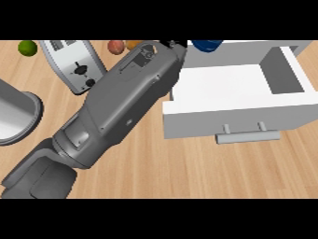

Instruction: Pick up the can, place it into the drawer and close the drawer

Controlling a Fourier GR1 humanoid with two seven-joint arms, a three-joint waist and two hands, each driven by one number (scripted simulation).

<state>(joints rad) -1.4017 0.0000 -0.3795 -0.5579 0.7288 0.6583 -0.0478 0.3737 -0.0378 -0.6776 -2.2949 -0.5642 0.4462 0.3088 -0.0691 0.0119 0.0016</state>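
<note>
- Worktop (210,172): light wood grain, filling the head view and carrying everything listed below.
- Drawer (244,86): white, pulled open at the right of the view, its inside facing up; the white floor of the drawer shows bare where visible. A pale bar handle (247,136) is fixed to its front panel, on the near side.
- Left forearm (113,109): grey, running on a slant from the lower left edge up toward the top centre, crossing the drawer's left edge.
- Left hand (175,45): only a small black part shows past the end of the forearm, at the top edge just beside the drawer's far left corner. The state of its fingers cannot be told.
- Can (207,45): a blue object at the top edge, just right of the left hand and in front of the drawer's far wall; only part of it shows, and whether the hand touches it cannot be told.
- Toaster (75,65): silver-grey, lying at the upper left, partly covered by the forearm.
- Green fruit (28,47): round, at the top left, beside the toaster.
- Reddish fruit (116,46): at the top edge, between toaster and forearm.
- Grey cylinder (6,114): large, at the left edge, base toward the right.
</note>
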